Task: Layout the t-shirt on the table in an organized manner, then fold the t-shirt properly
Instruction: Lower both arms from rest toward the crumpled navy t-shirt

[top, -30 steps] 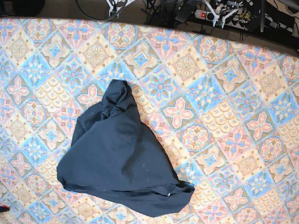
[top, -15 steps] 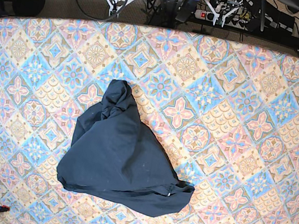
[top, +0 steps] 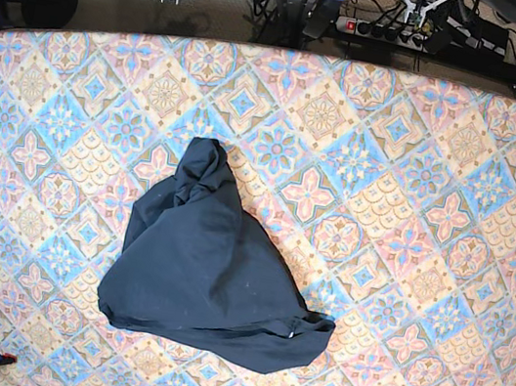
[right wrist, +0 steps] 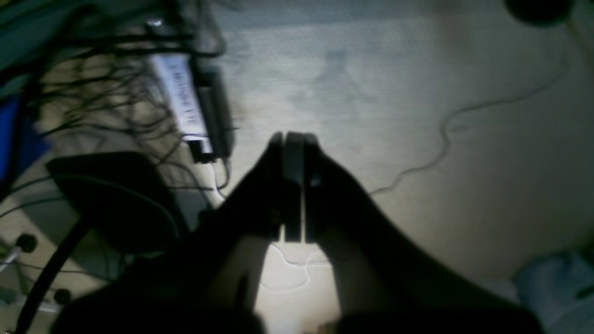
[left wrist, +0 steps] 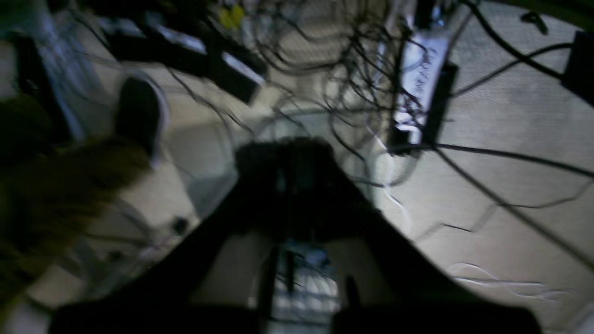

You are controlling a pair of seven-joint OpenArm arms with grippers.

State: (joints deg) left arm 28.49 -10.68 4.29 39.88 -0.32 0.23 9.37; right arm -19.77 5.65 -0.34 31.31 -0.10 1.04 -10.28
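one t-shirt crumpled on table

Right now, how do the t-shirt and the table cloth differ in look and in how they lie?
The t-shirt is plain dark navy; the table cloth shows pastel blue, pink and cream diamond tiles. The t-shirt lies crumpled in a rough triangle with folds; the cloth lies flat and smooth. The t-shirt covers only a left-of-centre patch; the cloth spans the whole table. Both are fabric.
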